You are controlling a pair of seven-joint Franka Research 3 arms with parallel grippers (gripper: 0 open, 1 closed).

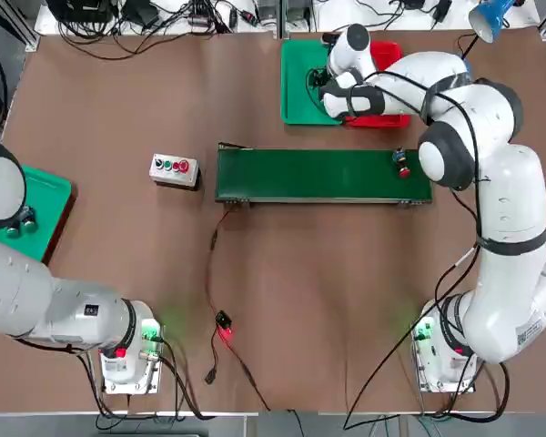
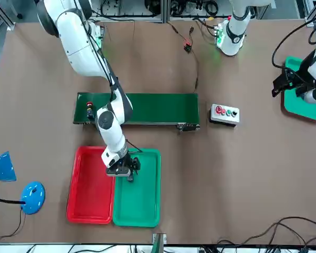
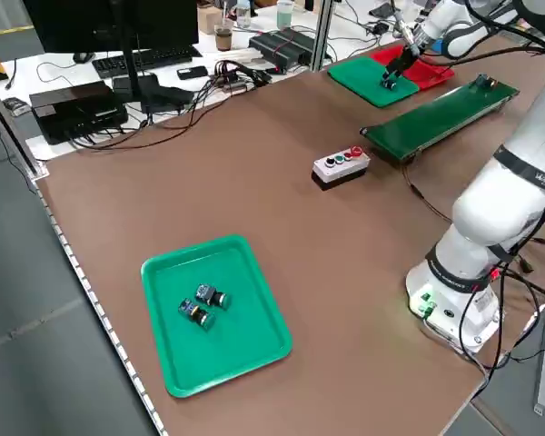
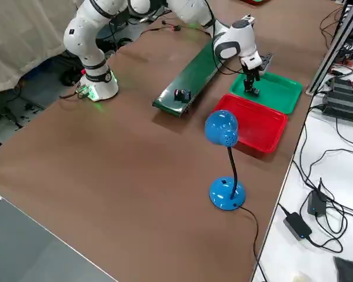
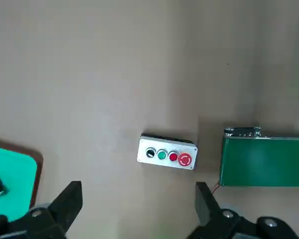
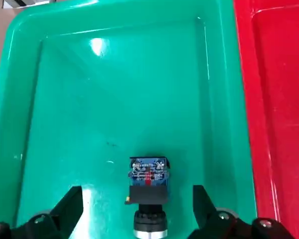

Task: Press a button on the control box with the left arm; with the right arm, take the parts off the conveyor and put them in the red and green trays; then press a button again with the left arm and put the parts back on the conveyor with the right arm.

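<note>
The right arm was at the tray stage, its gripper (image 6: 138,191) low over the green tray (image 2: 142,205) beside the red one (image 2: 90,190). Its jaws stood wide apart on either side of a dark part (image 6: 149,194) in the green tray, with a gap on both sides, so nothing was gripped. A part with a red cap (image 1: 401,162) was on the conveyor (image 1: 309,177), near its right end. Whether the right arm had just set the dark part down or was about to collect it could not be told. If placing, the next move called for a straight lift clear, then a trip for the red-capped part; if returning, for closing squarely on the body. The left gripper (image 5: 138,187), wide open and empty, waited over the worktop near the control box (image 5: 167,152), touching no button.
</note>
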